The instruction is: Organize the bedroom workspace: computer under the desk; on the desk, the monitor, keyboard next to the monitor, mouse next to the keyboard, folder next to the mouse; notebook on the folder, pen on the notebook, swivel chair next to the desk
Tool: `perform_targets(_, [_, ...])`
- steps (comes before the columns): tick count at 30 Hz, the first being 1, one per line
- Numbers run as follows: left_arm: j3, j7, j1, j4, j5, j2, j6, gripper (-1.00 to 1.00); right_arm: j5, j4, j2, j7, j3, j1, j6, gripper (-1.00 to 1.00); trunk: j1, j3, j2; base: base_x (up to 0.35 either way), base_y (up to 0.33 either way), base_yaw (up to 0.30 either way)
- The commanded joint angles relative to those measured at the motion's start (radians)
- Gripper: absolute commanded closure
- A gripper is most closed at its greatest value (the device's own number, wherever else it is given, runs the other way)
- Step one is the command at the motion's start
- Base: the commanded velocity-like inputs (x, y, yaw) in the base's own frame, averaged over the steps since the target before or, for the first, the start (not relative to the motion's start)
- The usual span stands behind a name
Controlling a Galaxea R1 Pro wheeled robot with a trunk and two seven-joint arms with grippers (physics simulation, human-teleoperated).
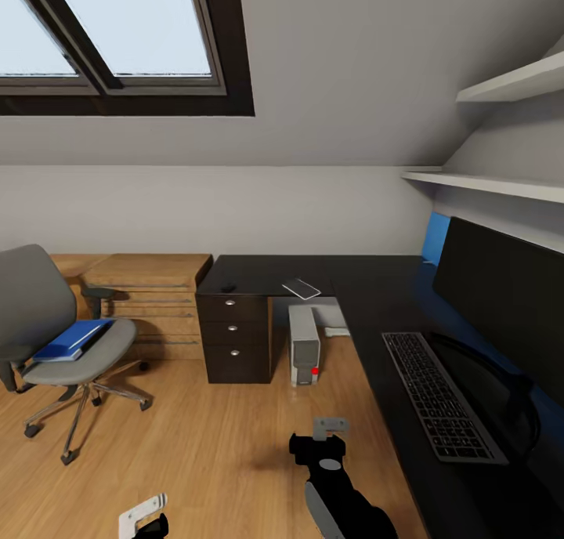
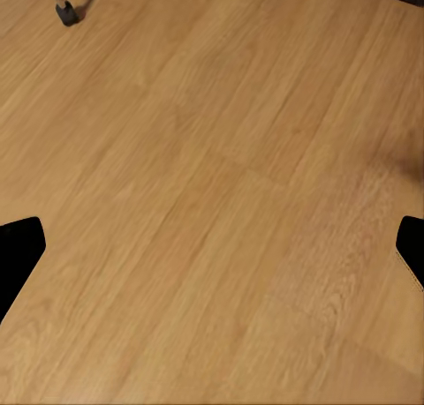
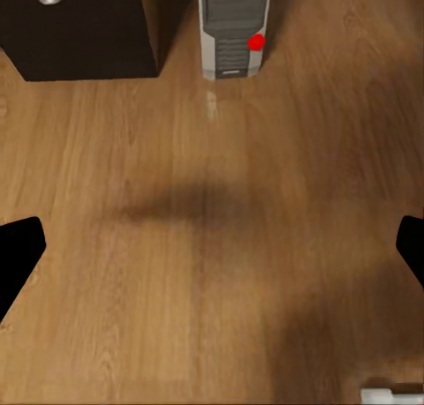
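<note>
The black L-shaped desk [image 1: 368, 288] carries the monitor [image 1: 501, 288] at the right, with the keyboard [image 1: 439, 390] in front of it. A pale notebook [image 1: 301, 288] and a small dark mouse [image 1: 229, 288] lie on the far section of the desk. Under the desk stands the grey computer tower [image 1: 304, 355], also seen ahead of the right gripper [image 3: 231, 30]. The grey swivel chair [image 1: 47, 327] stands at the left with the blue folder [image 1: 72, 339] on its seat. My right gripper [image 1: 329, 428] [image 3: 212, 255] and left gripper [image 1: 142, 515] [image 2: 212, 255] hang open over bare floor.
A black drawer unit [image 1: 235, 339] [image 3: 79, 26] supports the desk's far end beside the tower. A low wooden chest of drawers sits against the back wall behind the chair. One chair caster [image 2: 66, 12] shows near the left gripper. Wall shelves [image 1: 501, 182] hang above the monitor.
</note>
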Motion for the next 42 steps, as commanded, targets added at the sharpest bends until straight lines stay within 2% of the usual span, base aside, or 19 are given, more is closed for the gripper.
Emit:
perform_targets(1, [0.001, 0.002, 0.0, -0.002, 0.006, 0.0, 0.004, -1.0, -0.005, -0.036, 0.0, -0.014, 0.003, -0.001, 0.008, -1.0, 0.001, -0.001, -0.001, 0.332, 0.11, 0.0])
perform_targets(3, [0.002, 0.002, 0.0, -0.002, 0.006, 0.0, 0.004, -1.0, -0.005, -0.098, 0.0, -0.022, 0.008, 0.001, 0.013, -1.0, 0.001, -0.001, -0.001, 0.332, 0.118, 0.0])
perform_targets(5, [0.003, 0.001, 0.0, -0.002, 0.006, 0.0, 0.004, -1.0, -0.004, -0.11, 0.0, -0.024, 0.015, 0.002, 0.014, -1.0, 0.001, -0.001, -0.001, 0.332, 0.124, 0.0])
perform_targets(7, [0.003, 0.001, 0.0, -0.002, 0.006, 0.0, 0.004, -1.0, -0.002, -0.126, 0.0, -0.026, 0.039, 0.002, 0.014, -1.0, 0.001, -0.001, -0.001, 0.332, 0.133, 0.0])
perform_targets(12, [0.004, 0.001, 0.0, -0.002, 0.006, 0.0, 0.004, -1.0, -0.003, -0.157, 0.0, -0.029, 0.058, 0.003, 0.01, -1.0, 0.001, -0.001, -0.001, 0.325, 0.169, 0.0])
perform_targets(21, [0.003, 0.002, 0.0, -0.002, 0.006, 0.0, 0.005, -1.0, -0.002, -0.168, 0.0, -0.03, 0.065, 0.003, 0.006, -1.0, 0.001, -0.001, -0.001, 0.318, 0.189, 0.013])
perform_targets(34, [0.002, 0.003, 0.0, -0.002, 0.006, 0.0, 0.006, -1.0, 0.001, -0.168, 0.0, -0.03, 0.067, 0.004, 0.004, -1.0, 0.001, -0.001, -0.001, 0.322, 0.029, 0.252])
perform_targets(37, [0.002, 0.004, 0.0, -0.002, 0.006, 0.0, 0.006, -1.0, 0.013, -0.168, 0.0, -0.036, 0.069, 0.004, -0.005, -1.0, 0.001, -0.002, -0.001, 0.323, 0.001, 0.278])
perform_targets(42, [0.002, 0.002, 0.0, -0.002, 0.006, 0.0, 0.005, -1.0, 0.063, -0.168, 0.0, -0.111, 0.083, 0.005, -0.05, -1.0, 0.001, -0.002, -0.001, 0.324, 0.0, 0.155])
